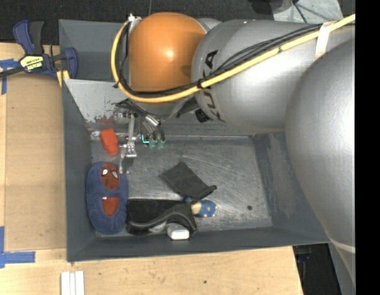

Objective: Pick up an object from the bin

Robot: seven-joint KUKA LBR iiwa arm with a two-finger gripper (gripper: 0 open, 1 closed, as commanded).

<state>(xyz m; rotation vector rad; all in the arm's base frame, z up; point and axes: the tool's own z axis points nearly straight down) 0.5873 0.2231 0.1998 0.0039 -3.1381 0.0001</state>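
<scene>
Camera view, looking down into the grey metal bin (264, 165). Gripper (124, 154) low in the bin's upper-left part, beneath the arm's orange wrist cover (162, 51); degree of opening not discernible, nor any grasp. Small orange-red block (109, 140) just beside the gripper on its left in the view, near the left wall. Blue slipper-shaped soft item (107, 198) with two red patches just below the gripper in the view, lying along the left wall. Black square cloth (187, 180) on the floor to the right, apart from the gripper. Heap along the near wall: black soft item (154, 217), small white piece (178, 232), small blue toy (206, 209).
</scene>
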